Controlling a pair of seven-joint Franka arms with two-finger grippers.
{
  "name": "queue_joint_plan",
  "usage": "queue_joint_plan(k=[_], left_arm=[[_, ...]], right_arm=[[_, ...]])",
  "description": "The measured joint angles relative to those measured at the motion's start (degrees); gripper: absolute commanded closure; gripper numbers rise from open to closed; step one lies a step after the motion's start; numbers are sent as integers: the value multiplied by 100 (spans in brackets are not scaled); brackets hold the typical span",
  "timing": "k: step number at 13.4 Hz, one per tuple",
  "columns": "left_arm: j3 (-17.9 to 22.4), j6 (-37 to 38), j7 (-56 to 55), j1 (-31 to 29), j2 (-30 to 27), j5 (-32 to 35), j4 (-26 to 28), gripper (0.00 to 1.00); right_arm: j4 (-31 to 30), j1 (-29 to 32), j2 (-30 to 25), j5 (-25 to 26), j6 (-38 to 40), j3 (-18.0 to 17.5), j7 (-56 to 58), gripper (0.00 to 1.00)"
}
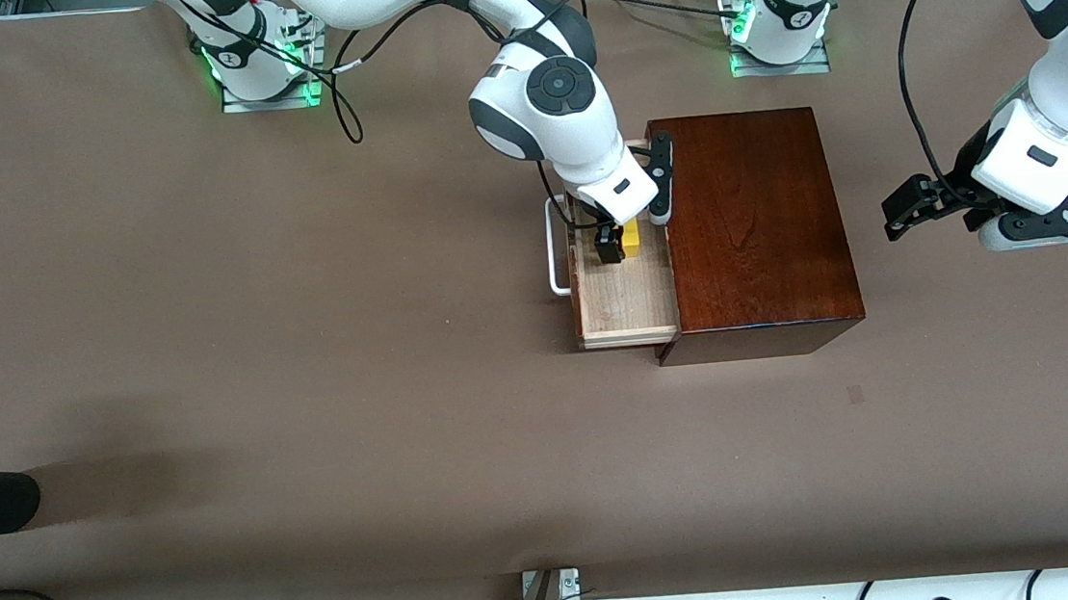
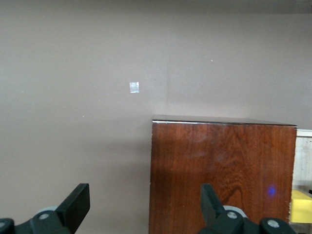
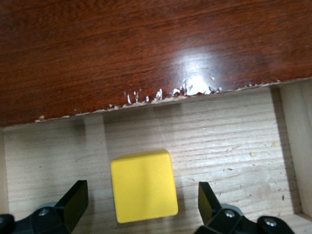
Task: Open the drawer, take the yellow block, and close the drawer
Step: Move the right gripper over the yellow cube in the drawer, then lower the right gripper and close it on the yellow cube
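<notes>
Sitting in your open drawer (image 1: 626,302), the yellow block (image 3: 144,185) lies between the spread, empty fingers of the right gripper (image 1: 616,240). Near the bench's left-arm end, the left gripper (image 1: 912,206) waits, open and empty, beside the mahogany box (image 1: 754,223).

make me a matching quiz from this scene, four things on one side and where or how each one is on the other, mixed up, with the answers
Things:
1. yellow block
2. drawer
3. right gripper
4. left gripper

Where or how:
A. pulled out of the dark box
B. open, lowered into the drawer with its fingers either side of the block
C. open, over bare table at the left arm's end, waiting
D. lying on the pale wood floor of the drawer

Pairs: 1-D, 2-A, 3-B, 4-C
</notes>
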State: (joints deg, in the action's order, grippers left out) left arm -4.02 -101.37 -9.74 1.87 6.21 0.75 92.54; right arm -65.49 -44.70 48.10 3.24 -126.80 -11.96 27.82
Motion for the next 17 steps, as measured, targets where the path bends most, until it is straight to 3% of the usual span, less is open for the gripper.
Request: queue_joint_plan(k=[5,6,8,9,10,17], left_arm=[[-2,0,0,4,114,63,-126,0],[-2,0,0,4,118,63,-131,0],[-4,0,0,5,117,63,-137,0],[-4,0,0,5,117,63,-139,0],[-4,0,0,7,117,63,-139,0],[-5,0,0,15,118,63,-139,0]], right_arm=[[3,-20,185,7,-182,1,0,3],[3,-22,216,8,-221,2,0,11],[3,-24,268,9,-273,2,0,49],[3,-25,287,9,-294,3,0,85],[6,-29,304,10,-306,8,0,100],[156,-224,331,13,-288,227,-81,100]])
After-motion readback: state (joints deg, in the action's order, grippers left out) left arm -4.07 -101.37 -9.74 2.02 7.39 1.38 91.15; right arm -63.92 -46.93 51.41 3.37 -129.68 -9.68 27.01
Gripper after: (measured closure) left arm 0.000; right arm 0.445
